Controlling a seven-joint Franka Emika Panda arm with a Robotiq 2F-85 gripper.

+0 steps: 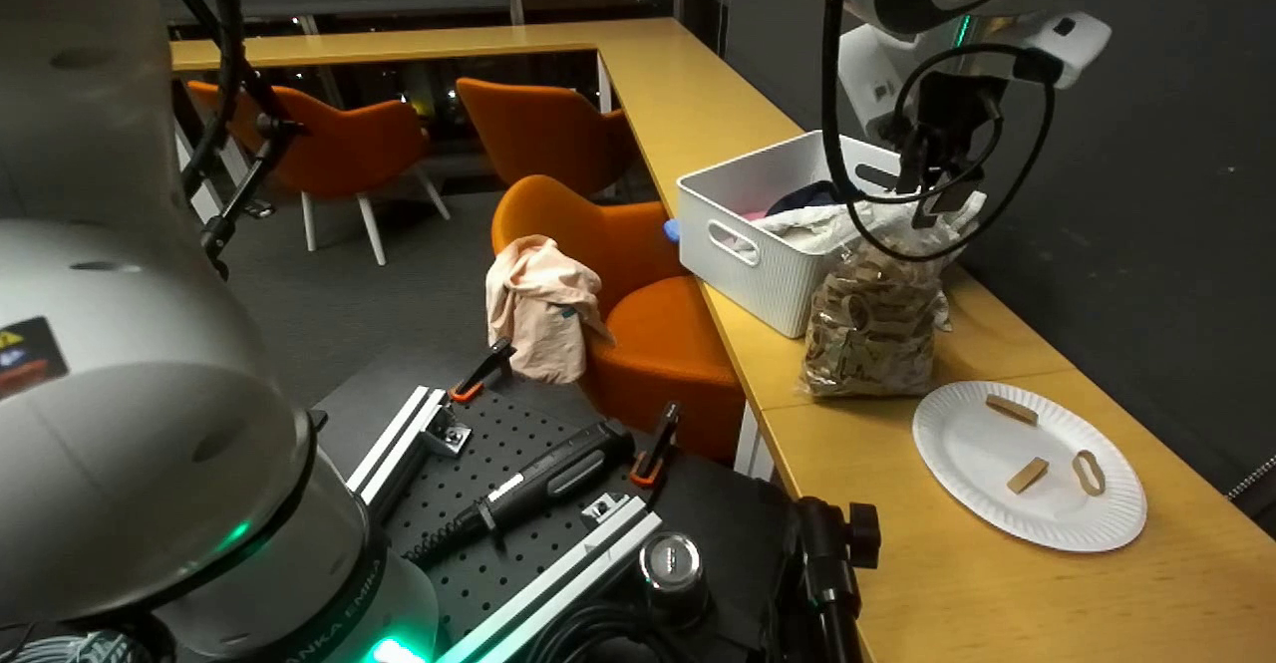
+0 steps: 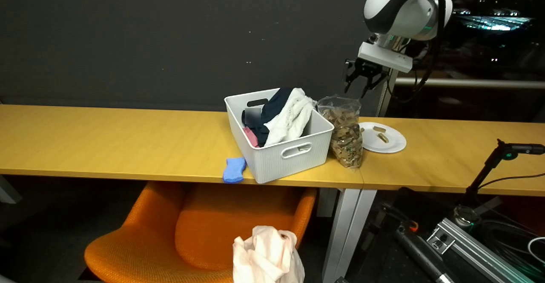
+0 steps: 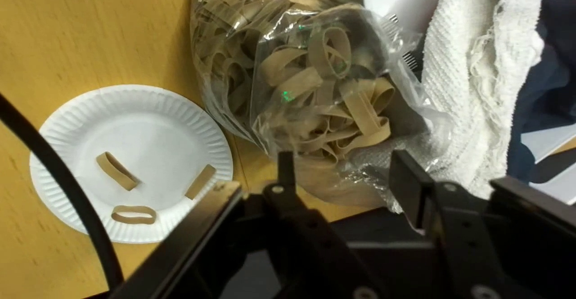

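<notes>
My gripper (image 3: 342,173) stands open above the mouth of a clear plastic bag (image 3: 229,65), with nothing held between its fingers (image 3: 407,186). Tan rubber bands fill the bag, which stands upright on the wooden table in both exterior views (image 1: 869,334) (image 2: 347,140). In an exterior view the fingertips of the gripper (image 2: 356,90) hang just over the bag's top, apart from it. Beside the bag lies a white paper plate (image 3: 148,132) bearing 3 loose bands, one a flat loop (image 3: 133,218). Cables partly cover the gripper (image 1: 927,206) in an exterior view.
Against the bag's other side is a white basket (image 2: 294,168) holding a white cloth (image 2: 283,125) and dark fabric. A blue sponge (image 2: 234,170) lies by the table's front edge. An orange chair (image 1: 658,334) with a pale pink garment (image 1: 543,309) stands below; a dark wall rises behind.
</notes>
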